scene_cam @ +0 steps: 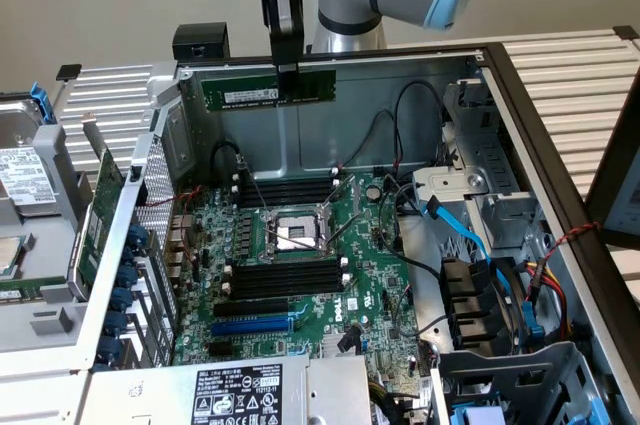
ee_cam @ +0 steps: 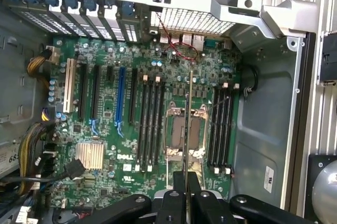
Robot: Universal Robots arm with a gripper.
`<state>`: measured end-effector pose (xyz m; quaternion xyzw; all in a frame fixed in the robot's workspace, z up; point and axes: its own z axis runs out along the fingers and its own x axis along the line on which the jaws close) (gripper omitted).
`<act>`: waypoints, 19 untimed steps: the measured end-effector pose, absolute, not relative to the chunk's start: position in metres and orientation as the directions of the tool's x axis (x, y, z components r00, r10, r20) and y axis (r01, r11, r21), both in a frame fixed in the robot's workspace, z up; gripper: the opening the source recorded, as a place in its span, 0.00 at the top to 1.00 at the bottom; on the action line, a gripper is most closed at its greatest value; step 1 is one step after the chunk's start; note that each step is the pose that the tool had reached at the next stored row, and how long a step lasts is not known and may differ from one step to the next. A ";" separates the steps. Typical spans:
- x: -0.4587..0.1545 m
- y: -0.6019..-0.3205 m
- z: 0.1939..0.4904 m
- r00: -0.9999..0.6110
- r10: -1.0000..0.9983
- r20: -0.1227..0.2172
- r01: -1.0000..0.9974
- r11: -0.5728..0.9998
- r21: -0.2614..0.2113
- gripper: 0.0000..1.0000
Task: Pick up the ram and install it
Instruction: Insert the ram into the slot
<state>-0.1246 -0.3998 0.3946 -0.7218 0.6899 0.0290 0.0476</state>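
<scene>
Backdrop, exterior view: beige wall behind a slatted bench [scene_cam: 570, 75]; an open computer case [scene_cam: 330, 135] lies on it, motherboard [scene_cam: 375, 265] facing up.
Gripper, exterior view: the gripper [scene_cam: 288, 69] hangs above the case's far wall, fingers clamped on the upper edge of the ram.
Ram, exterior view: the ram [scene_cam: 250, 94] hangs level in the air, label towards the camera, well above the board and in no slot.
Slip risk: the grip covers a small patch a little off the stick's middle; a knock against the case wall could twist it in the fingers.
Ram, wrist view: edge-on, a thin dark line [ee_cam: 188, 113] running out from the gripper [ee_cam: 187, 184], parallel to the DIMM slots.
Line-up, wrist view: that edge appears over the CPU socket [ee_cam: 185, 132], between two banks of DIMM slots [ee_cam: 149, 124], over neither.
Socket risk: lowered on this line, the stick would probably strike the socket frame.
Seating risk: whether the white end clips [ee_cam: 157, 79] stand open cannot be told; shut clips or a reversed notch would block seating, and forcing it could flex the board.
</scene>
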 end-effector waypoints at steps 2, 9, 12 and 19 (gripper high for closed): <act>-0.125 -0.400 0.393 0.046 -0.994 -0.099 -0.999 -0.044 -0.028 0.86; -0.124 -0.400 0.382 0.046 -0.995 -0.091 -0.999 -0.044 -0.028 0.86; -0.123 -0.400 0.377 0.046 -0.995 -0.091 -0.999 -0.044 -0.028 0.86; -0.123 -0.400 0.366 0.047 -0.995 -0.086 -0.999 -0.045 -0.028 0.86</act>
